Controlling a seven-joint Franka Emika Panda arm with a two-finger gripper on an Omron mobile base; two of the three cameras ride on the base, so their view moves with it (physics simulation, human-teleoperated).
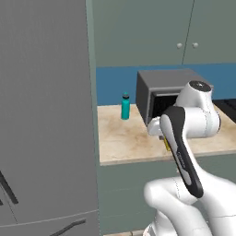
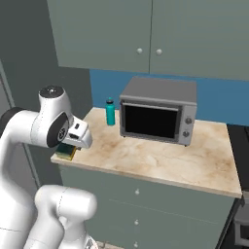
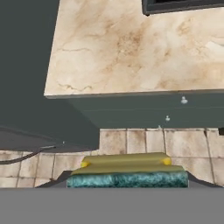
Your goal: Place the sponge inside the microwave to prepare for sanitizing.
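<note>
The sponge [image 3: 127,173], a yellow block with a green layer, sits between my two fingertips at the bottom of the hand view. My gripper [image 3: 127,180] is shut on it. From the right base view the sponge [image 2: 64,151] hangs under my hand [image 2: 73,138], just off the front left corner of the counter [image 2: 160,163]. A sliver of yellow sponge [image 1: 166,144] peeks out behind my forearm in the left base view. Tiled floor lies below the sponge in the hand view. The microwave is in view on the counter.
A boxy grey countertop oven [image 2: 158,111] with a dark window stands at the back of the counter, a teal bottle [image 2: 111,112] to its left. Cabinets [image 2: 146,34] hang overhead, drawers [image 2: 146,209] sit below, and a tall grey panel [image 1: 46,115] rises on the left.
</note>
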